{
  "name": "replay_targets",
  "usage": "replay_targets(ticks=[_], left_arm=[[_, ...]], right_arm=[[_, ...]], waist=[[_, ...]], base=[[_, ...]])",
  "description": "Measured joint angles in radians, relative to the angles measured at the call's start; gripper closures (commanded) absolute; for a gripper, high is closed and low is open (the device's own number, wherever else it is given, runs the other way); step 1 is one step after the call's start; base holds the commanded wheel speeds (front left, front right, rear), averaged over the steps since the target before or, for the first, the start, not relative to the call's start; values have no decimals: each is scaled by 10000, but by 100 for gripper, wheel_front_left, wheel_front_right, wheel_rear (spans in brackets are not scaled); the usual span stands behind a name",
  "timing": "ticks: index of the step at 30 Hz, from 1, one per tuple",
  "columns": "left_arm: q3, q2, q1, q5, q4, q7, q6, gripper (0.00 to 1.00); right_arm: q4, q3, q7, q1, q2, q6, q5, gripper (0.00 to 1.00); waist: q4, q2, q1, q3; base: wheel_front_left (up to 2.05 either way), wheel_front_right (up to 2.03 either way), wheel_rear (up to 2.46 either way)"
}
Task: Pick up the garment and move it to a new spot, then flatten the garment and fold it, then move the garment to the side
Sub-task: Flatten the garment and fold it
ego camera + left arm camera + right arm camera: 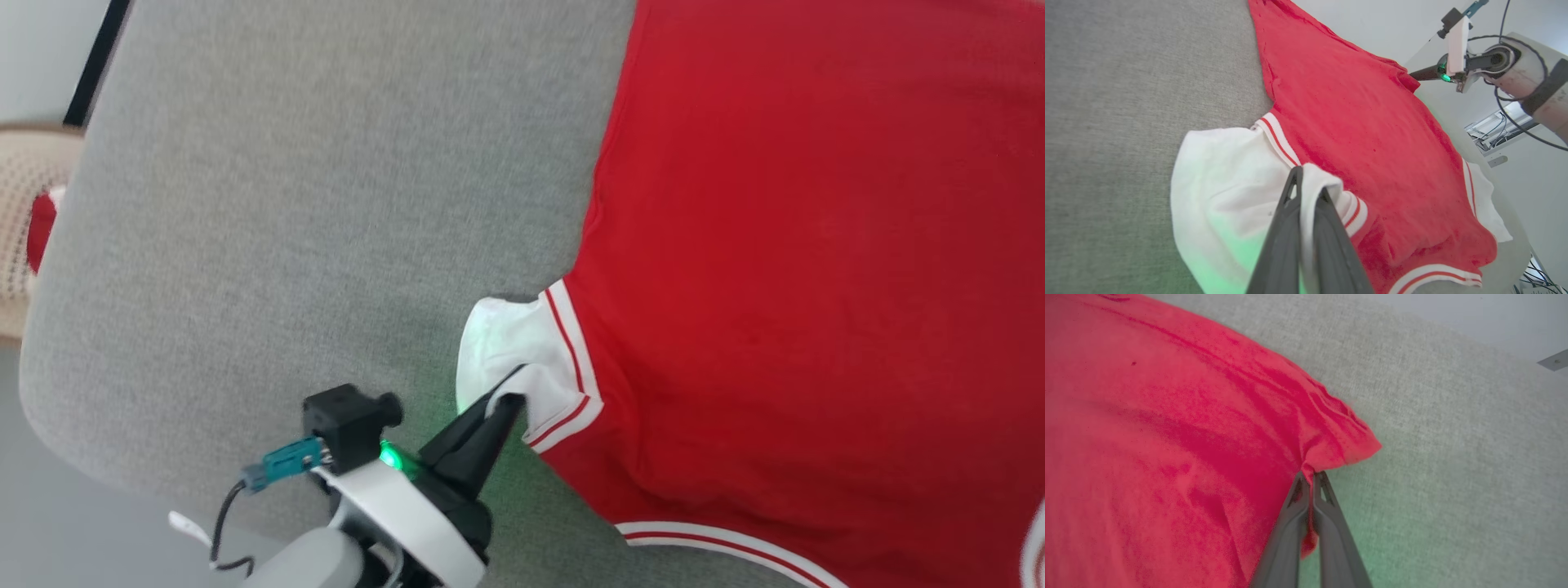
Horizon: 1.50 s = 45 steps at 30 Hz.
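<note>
Lying spread out on the grey desk point(286, 204) is the garment point(816, 245), red side up. The left gripper point(506, 400) is at the garment's white sleeve end point(506, 343). Its fingers point(1286, 228) are shut tight on a fold of that white cloth, right beside the striped trim band point(1278, 139). The right gripper point(1310, 475) is at the garment's far red edge, across the garment from the left gripper. Its fingers point(1290, 522) are pinched shut on a small bunched corner point(1339, 445) of red cloth, and a bit of red pokes out between them. A small green light point(392, 456) glows on the left gripper and tints the cloth near it. Well apart from the garment, past the desk's edge, is a beige chair point(16, 188) with a small red bundle point(39, 229) on it.
</note>
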<state>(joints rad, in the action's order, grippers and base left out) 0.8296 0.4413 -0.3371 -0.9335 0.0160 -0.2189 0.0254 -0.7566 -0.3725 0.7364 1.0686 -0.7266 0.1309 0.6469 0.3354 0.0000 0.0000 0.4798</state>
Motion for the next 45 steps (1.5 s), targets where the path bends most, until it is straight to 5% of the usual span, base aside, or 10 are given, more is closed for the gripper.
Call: replay_targets(ticks=[7, 15, 19, 25, 30, 31, 32, 33, 41, 45], left_arm=[[-234, 328, 642, -487, -481, -31, -19, 100], [-700, 600, 1274, -1070, -878, -201, 59, 100], [-865, 667, 1486, -1131, -1170, -278, 142, 100], [-1108, 725, 1629, -1290, -1404, -320, 242, 100], [-1210, 800, 1758, -1388, -1547, -324, 278, 100], [-1210, 813, 1755, -1390, -1561, -318, 288, 100], [-1202, 815, 1755, -1392, -1567, -309, 288, 100], [-1195, 815, 1755, -1394, -1582, -291, 290, 100], [-1227, 669, 1753, -1365, -1517, -320, 360, 100], [-1189, 368, 1644, -1183, -1430, -353, 382, 100]], right_arm=[[2339, -928, -201, -2546, -1312, 0, 1816, 100], [5039, -706, -150, -6239, -2671, 0, 3494, 100], [6000, -88, -696, -8292, -2656, 0, 3628, 100], [7591, 468, -546, -11278, -1808, 0, 3156, 100], [8596, 986, -29, -12012, -999, 0, 2452, 100], [8704, 1208, -33, -12015, -832, 0, 2261, 80], [8805, 1452, -59, -12012, -692, 0, 2023, 50], [8884, 1674, -79, -12007, -587, 0, 1720, 0], [10134, 3954, 677, -12030, -573, 0, 920, 0], [10546, 4790, 698, -10790, -698, 0, 683, 0]], waist=[[-522, 1, 0, -1130], [-1426, 1, -1, -2127], [-1851, 0, 0, -2448], [-2321, 1, 0, -2755], [-2614, 1, 0, -2940], [-2649, 0, 0, -2975], [-2674, 1, 0, -3002], [-2689, 1, 0, -3023], [-2489, 0, 0, -2892], [-2290, 1, 0, -2604]], base=[[0, 0, 0], [0, 0, 0], [0, 0, 0], [0, 0, 0], [0, 0, 0], [0, 0, 0], [0, 0, 0], [0, 0, 0], [0, 0, 0], [0, 0, 0]])
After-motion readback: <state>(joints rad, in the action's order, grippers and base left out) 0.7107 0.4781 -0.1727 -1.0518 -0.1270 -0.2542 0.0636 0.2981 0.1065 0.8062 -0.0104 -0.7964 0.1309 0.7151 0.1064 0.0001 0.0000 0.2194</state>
